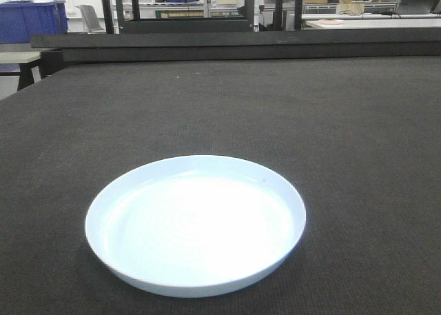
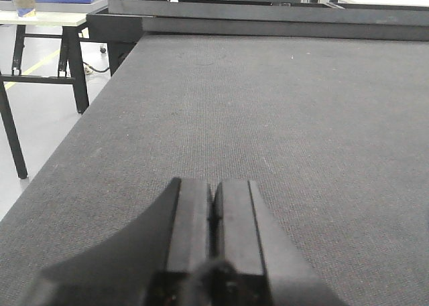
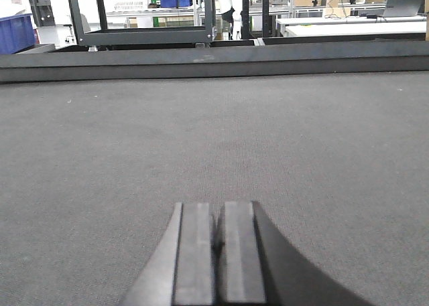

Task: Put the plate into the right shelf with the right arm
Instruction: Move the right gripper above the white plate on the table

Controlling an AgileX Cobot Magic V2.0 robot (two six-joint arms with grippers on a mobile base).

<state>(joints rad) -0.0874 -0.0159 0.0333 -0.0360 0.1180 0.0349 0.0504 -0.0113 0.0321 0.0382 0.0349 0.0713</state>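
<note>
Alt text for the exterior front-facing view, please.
A glossy white plate with a pale-blue tint lies flat and empty on a dark grey table, close to the camera. Behind the table stand black frames and a blue bin at far left.

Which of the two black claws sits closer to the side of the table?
The left gripper: its wrist camera shows the table's edge and the floor just beside it. The right gripper has no such edge in its view.
</note>
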